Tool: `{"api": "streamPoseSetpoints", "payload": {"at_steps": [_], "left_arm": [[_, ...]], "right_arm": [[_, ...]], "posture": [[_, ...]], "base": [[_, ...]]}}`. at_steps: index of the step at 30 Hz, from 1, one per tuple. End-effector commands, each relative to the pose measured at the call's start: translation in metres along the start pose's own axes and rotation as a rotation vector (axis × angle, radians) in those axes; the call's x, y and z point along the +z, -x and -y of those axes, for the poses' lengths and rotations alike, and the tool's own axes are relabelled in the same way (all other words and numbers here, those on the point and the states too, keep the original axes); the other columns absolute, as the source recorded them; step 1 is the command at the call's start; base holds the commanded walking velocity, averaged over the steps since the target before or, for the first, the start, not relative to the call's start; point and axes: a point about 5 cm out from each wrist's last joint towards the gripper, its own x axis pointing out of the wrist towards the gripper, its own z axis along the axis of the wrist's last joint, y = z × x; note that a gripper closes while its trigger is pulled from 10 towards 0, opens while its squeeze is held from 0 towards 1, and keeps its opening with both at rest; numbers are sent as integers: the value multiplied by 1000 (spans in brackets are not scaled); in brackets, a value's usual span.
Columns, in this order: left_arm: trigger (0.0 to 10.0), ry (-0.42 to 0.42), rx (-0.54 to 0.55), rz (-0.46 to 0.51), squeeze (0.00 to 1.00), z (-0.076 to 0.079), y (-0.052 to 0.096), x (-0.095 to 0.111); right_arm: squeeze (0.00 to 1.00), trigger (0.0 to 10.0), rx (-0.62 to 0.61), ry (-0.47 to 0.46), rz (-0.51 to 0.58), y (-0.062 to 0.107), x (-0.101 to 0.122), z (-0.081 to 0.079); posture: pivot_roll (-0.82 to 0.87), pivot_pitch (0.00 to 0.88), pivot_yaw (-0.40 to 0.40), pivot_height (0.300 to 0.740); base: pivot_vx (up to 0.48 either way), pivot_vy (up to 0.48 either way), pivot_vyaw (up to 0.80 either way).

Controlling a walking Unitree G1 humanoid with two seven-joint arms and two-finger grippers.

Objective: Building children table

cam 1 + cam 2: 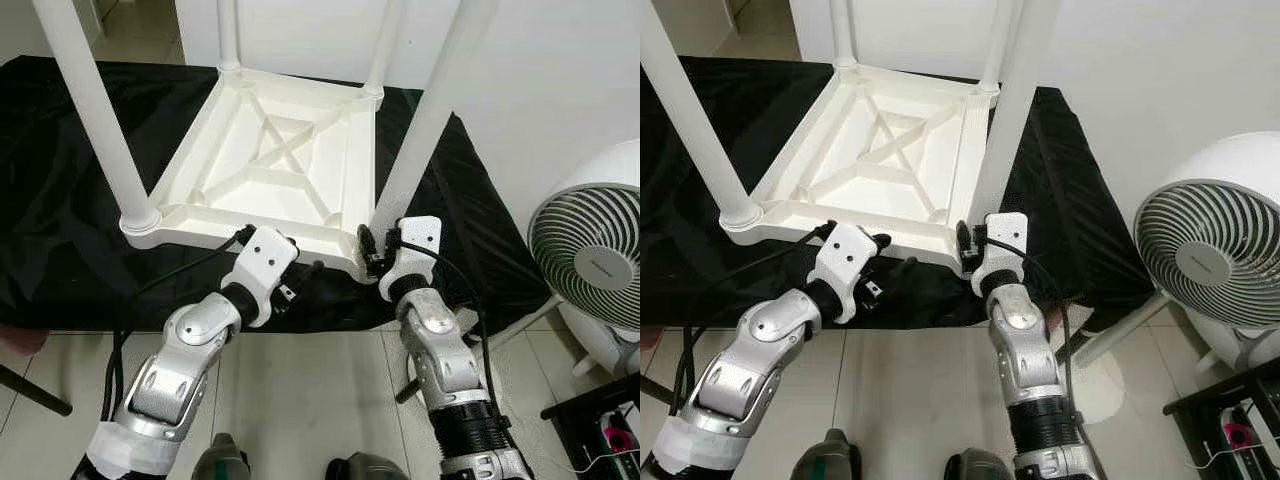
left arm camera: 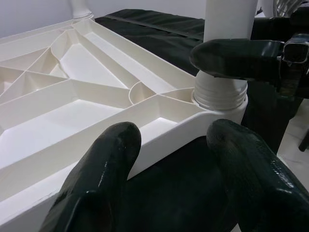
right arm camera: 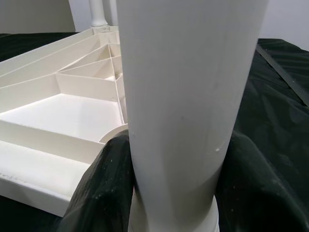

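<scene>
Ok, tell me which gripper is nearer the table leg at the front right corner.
Right. The right gripper clasps that leg at its base; the left gripper sits open beside it at the tabletop's front edge.

The upturned table top [image 1: 270,160] looks like smooth cream-white plastic with a slight sheen, as do its legs [image 1: 425,120]. The black cloth [image 1: 60,210] under it is thin, creased and faintly shiny. The gripper fingers [image 2: 104,174] look rubbery, glossy black.

Low surface draped in black cloth [image 1: 60,200] — upturned white table top [image 1: 270,160] lying on it.
</scene>
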Motion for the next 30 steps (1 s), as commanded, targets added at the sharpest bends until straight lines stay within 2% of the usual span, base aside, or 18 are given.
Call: {"api": "streamPoseSetpoints", "payload": {"at_steps": [1,2,3,4,5,7,8,12,15,16,17,18,19,20,23,26,27,30], "left_arm": [[10000,-2,-2,0,0,2,-2,1],[10000,-3,-1,0,0,2,-2,1],[10000,-3,2,0,0,1,-2,1],[10000,-2,4,0,0,1,-2,1],[10000,0,9,1,0,1,-2,1],[10000,1,12,2,0,0,-2,1],[10000,2,13,2,0,0,-2,2],[10000,3,16,3,0,0,-3,2],[10000,3,17,4,0,0,-3,2],[10000,3,19,5,0,0,-3,2],[10000,3,21,7,0,-1,-3,3],[10000,3,21,7,0,-1,-3,3],[10000,3,22,8,0,-1,-4,3],[10000,3,22,8,0,-1,-4,3],[10000,3,25,10,0,-2,-3,3],[10000,3,26,10,0,-2,-4,4],[10000,3,27,13,0,-2,-4,5],[10000,3,27,17,0,-2,-5,6]], "right_arm": [[0,0,-44,-9,-84,5,-16,8],[0,196,-43,-13,-88,5,-15,7],[0,8275,-33,-7,-86,5,-14,6],[0,8275,-26,-1,-85,5,-14,6],[894,10000,4,-25,-72,5,-11,3],[894,10000,25,-42,-62,4,-9,2],[1000,10000,51,-45,-53,3,-7,1],[1000,10000,155,-26,-16,-1,2,5],[1000,10000,185,-23,-12,-2,3,6],[1000,10000,236,11,-7,-4,5,10],[824,10000,324,46,-9,-5,6,13],[824,10000,324,46,-9,-5,6,13],[0,10000,385,71,-13,-6,7,15],[0,10000,385,71,-13,-6,7,15],[0,10000,530,93,-38,-10,6,19],[0,10000,567,104,-41,-11,6,20],[0,10000,635,120,-55,-16,3,16],[0,10000,667,138,-67,-20,1,13]], "posture": [[30,44,-56,740],[31,45,-58,740],[32,46,-58,740],[32,46,-58,740],[32,46,-58,740],[33,47,-60,740],[33,47,-60,740],[32,45,-63,740],[32,45,-64,740],[33,44,-65,740],[34,42,-65,740],[34,42,-65,740],[34,42,-66,740],[34,42,-66,740],[35,41,-66,740],[35,41,-66,740],[40,39,-69,740],[44,39,-71,740]], "base": [[0,0,0],[0,0,0],[0,0,0],[0,0,0],[0,0,0],[0,0,0],[0,0,0],[0,0,0],[0,0,0],[0,0,0],[0,0,0],[0,0,0],[0,0,0],[0,0,0],[0,0,0],[0,0,0],[0,0,0],[0,0,0]]}}
